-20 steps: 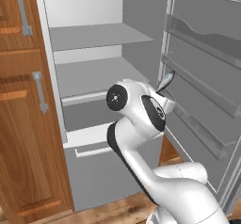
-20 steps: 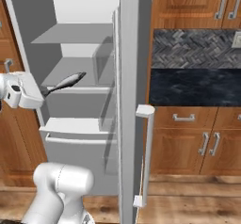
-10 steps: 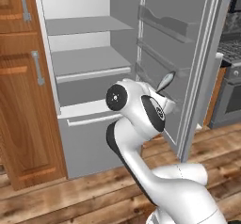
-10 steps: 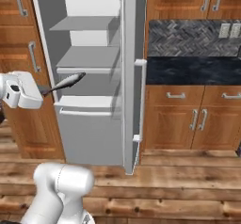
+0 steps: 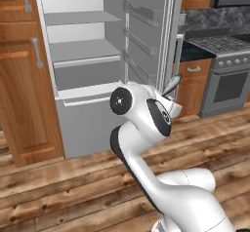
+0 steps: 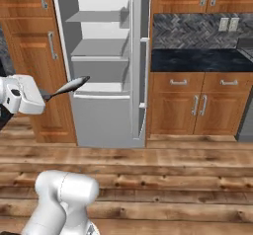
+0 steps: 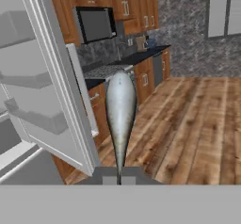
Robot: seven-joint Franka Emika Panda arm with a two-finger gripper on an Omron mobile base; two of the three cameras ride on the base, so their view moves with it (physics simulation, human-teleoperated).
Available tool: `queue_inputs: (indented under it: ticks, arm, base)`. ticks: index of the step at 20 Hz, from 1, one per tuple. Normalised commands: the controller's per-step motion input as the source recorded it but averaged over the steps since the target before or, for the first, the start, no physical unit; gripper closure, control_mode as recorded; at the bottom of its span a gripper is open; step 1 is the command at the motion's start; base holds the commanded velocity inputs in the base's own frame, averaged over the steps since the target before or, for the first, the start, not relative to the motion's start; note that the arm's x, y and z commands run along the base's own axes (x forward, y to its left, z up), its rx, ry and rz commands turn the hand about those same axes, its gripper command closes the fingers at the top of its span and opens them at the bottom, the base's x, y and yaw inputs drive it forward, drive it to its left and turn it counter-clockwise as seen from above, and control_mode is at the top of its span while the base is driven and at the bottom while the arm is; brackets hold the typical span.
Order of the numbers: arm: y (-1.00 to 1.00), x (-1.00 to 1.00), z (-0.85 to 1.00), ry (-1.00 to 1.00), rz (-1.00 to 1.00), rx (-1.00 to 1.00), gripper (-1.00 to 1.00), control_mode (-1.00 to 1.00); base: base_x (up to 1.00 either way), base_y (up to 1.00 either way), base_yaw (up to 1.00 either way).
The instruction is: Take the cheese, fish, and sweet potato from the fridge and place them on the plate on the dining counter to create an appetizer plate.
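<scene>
You are looking at a simulated kitchen with a wooden plank floor (image 6: 163,170). The tool (image 7: 118,178) is closed tight on the thin tail of the fish (image 7: 120,110), a slender grey body that sticks straight out ahead of it in the hand view. From the right base view the fish (image 6: 69,87) points out from the white hand towards the fridge (image 6: 101,66), held in the air in front of it and touching nothing else. From the left base view most of its body (image 5: 172,84) shows above the arm's white wrist.

The fridge (image 5: 83,65) stands open, its door (image 5: 149,36) swung out to the right. Its white shelves and door racks look bare; the lower drawer is shut.

Wooden cabinets (image 5: 19,75) flank the fridge. To the right of the door stand a steel stove (image 5: 227,75) and, in the right base view, a black wall counter (image 6: 197,60) over wooden cupboards, with a grey patterned backsplash (image 6: 192,30). A microwave (image 7: 94,24) hangs above the stove in the hand view
</scene>
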Motion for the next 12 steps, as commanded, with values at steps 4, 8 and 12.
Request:
queue_inputs:
  ticks: [4, 8, 12]
  arm:
    - [0.0, 0.0, 0.0, 0.0, 0.0, 0.0, 1.0, 1.0]
    - [0.0, 0.0, 0.0, 0.0, 0.0, 0.0, 1.0, 1.0]
    - [0.0, 0.0, 0.0, 0.0, 0.0, 0.0, 1.0, 1.0]
  base:
    - [-1.0, 0.0, 0.0]
    - [-1.0, 0.0, 0.0]
    - [-1.0, -0.02, 0.0]
